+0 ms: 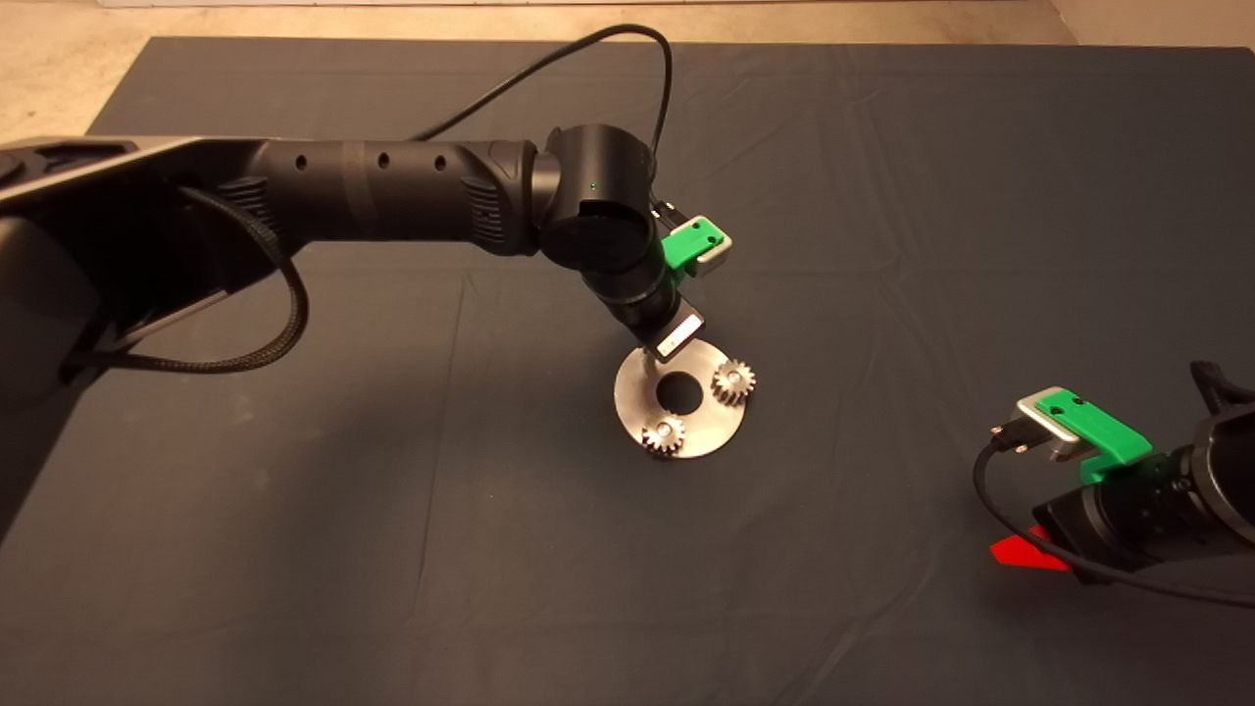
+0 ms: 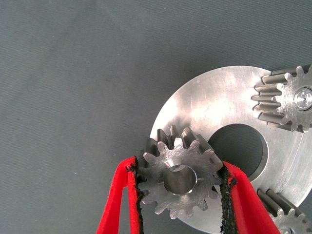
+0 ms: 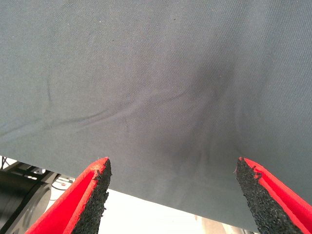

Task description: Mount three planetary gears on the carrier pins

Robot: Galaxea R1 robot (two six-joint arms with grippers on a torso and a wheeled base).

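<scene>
In the head view, the right gripper point(image 1: 1020, 554) waited at the lower right edge of the frame, over the dark mat point(image 1: 294, 549). In its wrist view the two red fingers point(image 3: 90, 197) stood wide apart with nothing between them, and only the mat point(image 3: 156, 87), a strip of pale floor beyond its edge and some dark equipment with cables at the lower left were visible.

Near the middle of the head view lay the round metal disc point(image 1: 708, 428) with its large centre hole. Two gears were already seated on pins: one gear point(image 1: 663, 434) at the lower left of the disc, close to its rim, with the silvery pin top point(image 1: 666, 428) showing in its middle, and another gear point(image 1: 732, 379) at the right side of the disc.

The left arm came in from the left edge of the frame, and the left gripper point(image 1: 649, 365) was down over the upper left part of the disc. In the left wrist view its fingers point(image 2: 122, 204) were pinching the third gear point(image 2: 180, 178) by the teeth, one black pad on each side. This gear was held flat, with its bore facing the camera, over the rim of the disc point(image 2: 204, 107) just beside the centre hole. Whether a pin was already inside the bore, I could not tell. The two seated gears showed at the right edge of this view, one point(image 2: 287, 97) in the upper part and one point(image 2: 287, 217) in the lower corner.

Beyond the disc, the mat went on to its far edge, where pale floor point(image 1: 59, 69) was visible in the upper left.
</scene>
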